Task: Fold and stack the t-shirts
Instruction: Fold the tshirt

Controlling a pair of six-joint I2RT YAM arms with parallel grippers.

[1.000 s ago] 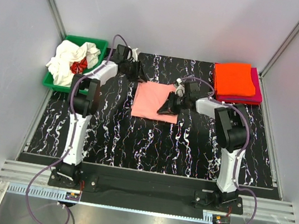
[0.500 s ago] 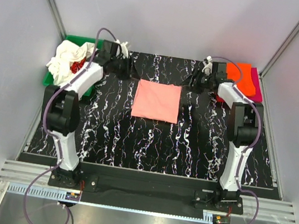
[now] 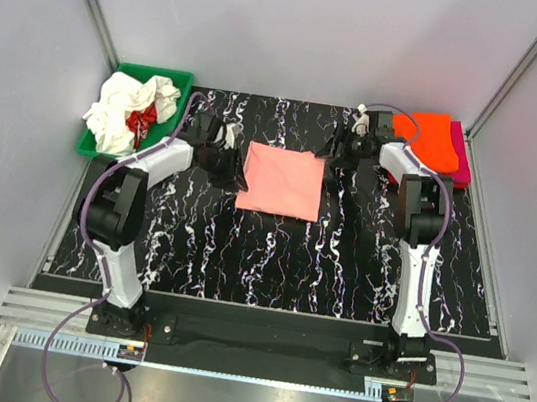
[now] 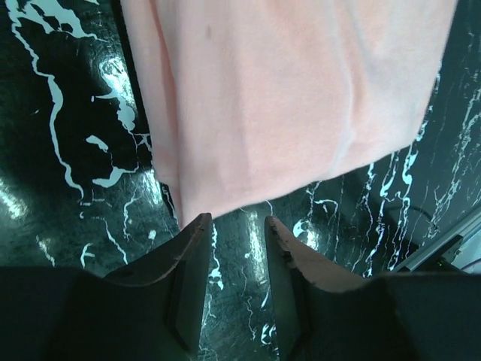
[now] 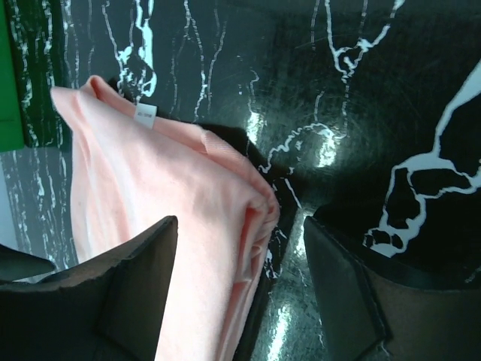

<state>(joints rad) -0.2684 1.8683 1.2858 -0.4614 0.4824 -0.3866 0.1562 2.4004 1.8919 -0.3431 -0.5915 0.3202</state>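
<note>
Top external view has the salmon-pink t-shirt [image 3: 281,182] lying as a flat folded square at the middle of the black marbled surface [image 3: 240,257]. The orange t-shirt [image 3: 427,139] rests on the magenta t-shirt [image 3: 460,169] toward two o'clock. The green bin [image 3: 180,80] of crumpled white t-shirts [image 3: 115,112] sits at ten o'clock.

The left tool [image 3: 229,160] is at the square's nine o'clock edge, jaws parted a little and empty, with the cloth corner just ahead of its tips. The right tool [image 3: 345,152] is at the one o'clock corner, jaws spread wide and clamping nothing, the layered corner lying between them.

This cloth looks light, limp and several layers thick. Lifted by one point it would likely sag and fall open, and it may slide on the glossy surface. The safer hold is probably a pinch through every layer at two edges, one per tool, so the square travels flat
</note>
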